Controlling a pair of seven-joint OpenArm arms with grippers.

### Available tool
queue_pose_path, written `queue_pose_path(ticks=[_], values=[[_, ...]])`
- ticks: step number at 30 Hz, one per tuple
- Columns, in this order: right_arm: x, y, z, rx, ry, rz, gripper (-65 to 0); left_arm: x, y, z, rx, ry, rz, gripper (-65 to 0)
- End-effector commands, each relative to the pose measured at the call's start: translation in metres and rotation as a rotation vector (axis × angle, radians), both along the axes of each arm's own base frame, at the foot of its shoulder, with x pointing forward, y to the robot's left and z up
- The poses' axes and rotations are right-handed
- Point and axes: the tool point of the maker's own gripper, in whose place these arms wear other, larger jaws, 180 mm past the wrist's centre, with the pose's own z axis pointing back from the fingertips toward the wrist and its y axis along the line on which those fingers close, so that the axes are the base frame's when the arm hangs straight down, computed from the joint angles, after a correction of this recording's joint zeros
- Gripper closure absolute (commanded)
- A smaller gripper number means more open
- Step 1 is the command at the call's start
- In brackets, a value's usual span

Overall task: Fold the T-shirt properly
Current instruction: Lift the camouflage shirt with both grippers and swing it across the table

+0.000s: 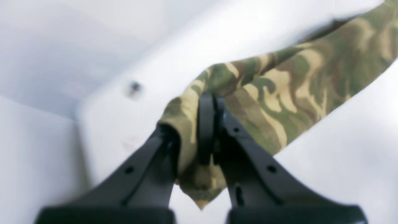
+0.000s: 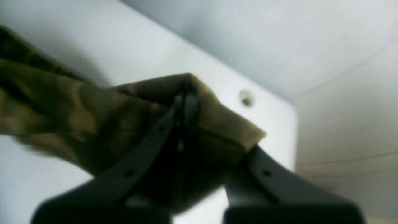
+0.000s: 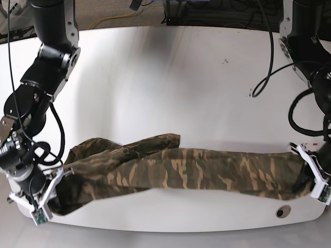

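The camouflage T-shirt [image 3: 176,170] is stretched in a long band across the near part of the white table [image 3: 170,93], a loose fold lying behind it on the left. My left gripper [image 1: 211,99] is shut on one end of the cloth [image 1: 292,87], at the right of the base view [image 3: 305,173]. My right gripper [image 2: 186,93] is shut on the other end [image 2: 93,121], at the lower left of the base view [image 3: 56,194]. Both pinched ends are lifted well off the table.
A round hole [image 3: 282,211] sits in the table near its front right corner. Black cables [image 3: 269,57] hang by the arm on the right. The table's front edge [image 3: 170,225] runs just below the T-shirt. Floor lies beyond the far edge.
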Motion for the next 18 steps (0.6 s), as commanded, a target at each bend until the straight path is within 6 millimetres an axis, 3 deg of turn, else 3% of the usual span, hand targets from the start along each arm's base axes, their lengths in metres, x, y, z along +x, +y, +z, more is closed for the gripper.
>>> queue_pose_path(ticks=[1,6,12,15,18], values=[[0.011,-0.004,0.051,-0.018,-0.112,0.002,0.0,0.003,0.011,0.050,0.028,-0.125,0.012,0.0],[0.027,-0.001,0.125,-0.065,-0.217,0.023,0.0,0.005,0.034,0.129,0.062,-0.276,0.054,0.0],[0.019,0.015,0.223,-0.129,-0.392,0.047,0.0,-0.004,0.066,0.212,0.054,-0.404,0.108,0.0],[0.012,0.020,0.242,-0.147,-0.432,0.053,0.0,-0.007,0.066,0.228,0.064,-0.430,0.106,0.0],[0.005,0.020,0.244,-0.171,-0.439,0.036,0.0,-0.007,0.065,0.228,0.067,-0.430,0.103,0.0]])
